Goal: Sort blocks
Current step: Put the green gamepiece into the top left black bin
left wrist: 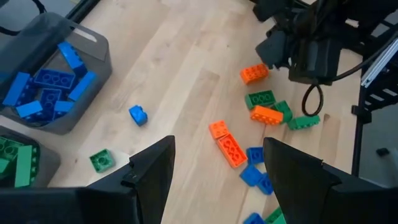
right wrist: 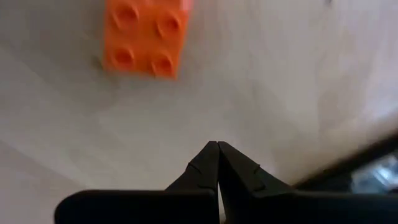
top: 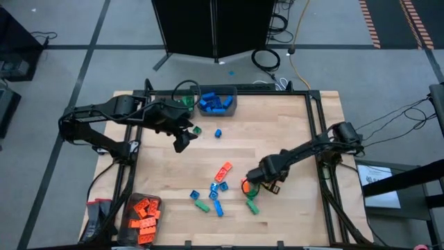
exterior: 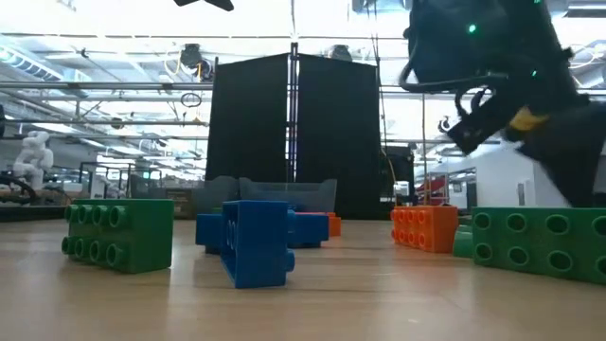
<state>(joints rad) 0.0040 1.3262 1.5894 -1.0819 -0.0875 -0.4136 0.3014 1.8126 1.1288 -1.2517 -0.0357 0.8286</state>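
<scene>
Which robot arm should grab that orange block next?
The right one, probably. Its gripper hangs shut just beside the orange block; it must open first. The left gripper is open but far off by the bins.

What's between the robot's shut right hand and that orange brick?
Nothing: the right wrist view shows only bare wooden table between the shut right hand and the small orange studded plastic brick.

Orange, green and blue blocks (top: 220, 187), pale wood table (top: 277, 132), translucent grey bins (top: 217, 101), dark claws (top: 182, 144)
</scene>
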